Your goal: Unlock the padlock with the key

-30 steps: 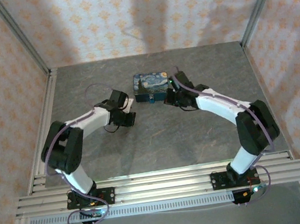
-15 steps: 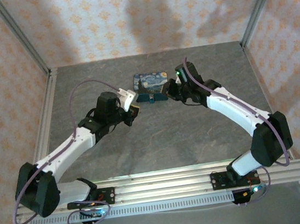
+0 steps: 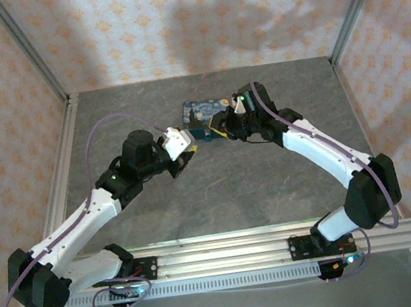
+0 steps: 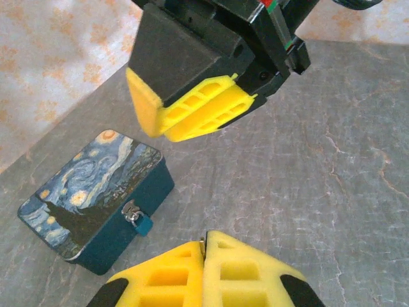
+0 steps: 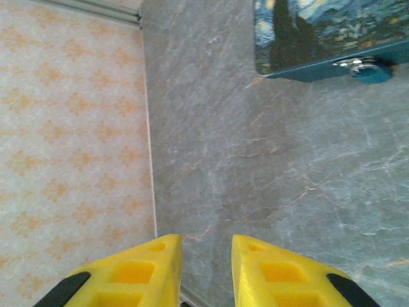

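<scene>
The padlock (image 4: pixel 142 222), a tiny blue-bodied lock with a silver shackle, hangs from the hasp on the front of the blue swirl-painted box (image 4: pixel 89 192). My left gripper (image 4: pixel 206 240) is shut, and a thin sliver of the silver key (image 4: pixel 203 243) pokes out between its yellow fingertips. It hovers a short way in front and to the left of the padlock. My right gripper (image 5: pixel 206 243) is open with nothing between its fingers. It hangs above the table near the box front, with the padlock (image 5: pixel 367 70) at the upper right of its view. In the top view, the two grippers (image 3: pixel 190 149) (image 3: pixel 219 124) face each other in front of the box (image 3: pixel 198 111).
The grey stone-patterned table (image 3: pixel 218 190) is walled by patterned panels with metal frame posts (image 3: pixel 29 52). My right gripper's yellow fingers (image 4: pixel 192 112) hang close ahead of the left gripper.
The left arm has stretched forward, carrying its shut gripper towards the box front. The right gripper has opened and shifted left along the box front.
</scene>
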You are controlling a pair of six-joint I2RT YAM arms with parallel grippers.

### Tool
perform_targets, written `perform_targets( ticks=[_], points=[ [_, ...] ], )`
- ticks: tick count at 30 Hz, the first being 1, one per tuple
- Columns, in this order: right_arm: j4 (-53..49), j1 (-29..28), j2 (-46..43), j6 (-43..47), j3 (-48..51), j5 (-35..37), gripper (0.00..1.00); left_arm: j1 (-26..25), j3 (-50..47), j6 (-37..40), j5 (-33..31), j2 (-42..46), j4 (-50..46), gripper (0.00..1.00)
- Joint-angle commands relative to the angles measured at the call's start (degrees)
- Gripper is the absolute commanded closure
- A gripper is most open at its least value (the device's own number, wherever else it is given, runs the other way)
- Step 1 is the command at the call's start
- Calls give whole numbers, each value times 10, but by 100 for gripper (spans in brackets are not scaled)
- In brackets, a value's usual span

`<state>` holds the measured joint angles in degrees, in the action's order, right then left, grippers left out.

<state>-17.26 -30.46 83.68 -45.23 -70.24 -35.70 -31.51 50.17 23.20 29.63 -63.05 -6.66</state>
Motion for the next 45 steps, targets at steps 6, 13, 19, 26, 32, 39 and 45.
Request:
perform_targets(
  ticks=[6,13,19,26,32,39,45],
  points=[
    [27,-5,-48,27,9,-30,71,-5,62,70,26,-23,-75,100],
    [6,-53,-46,153,-25,-66,66,-5,91,103,39,-39,-134,100],
    [-42,-63,-21,181,-62,-75,69,-5,115,125,39,-45,-187,100],
    [-13,-62,-37,202,-10,7,69,-2,140,50,13,-64,-196,100],
    [151,-65,-92,201,141,86,65,25,184,-99,-24,-81,-205,100],
    [324,-98,-87,278,234,113,56,41,259,-243,-83,-107,-274,100],
    [340,-142,-37,406,188,138,53,43,331,-336,-132,-146,-365,100]
  ],
)
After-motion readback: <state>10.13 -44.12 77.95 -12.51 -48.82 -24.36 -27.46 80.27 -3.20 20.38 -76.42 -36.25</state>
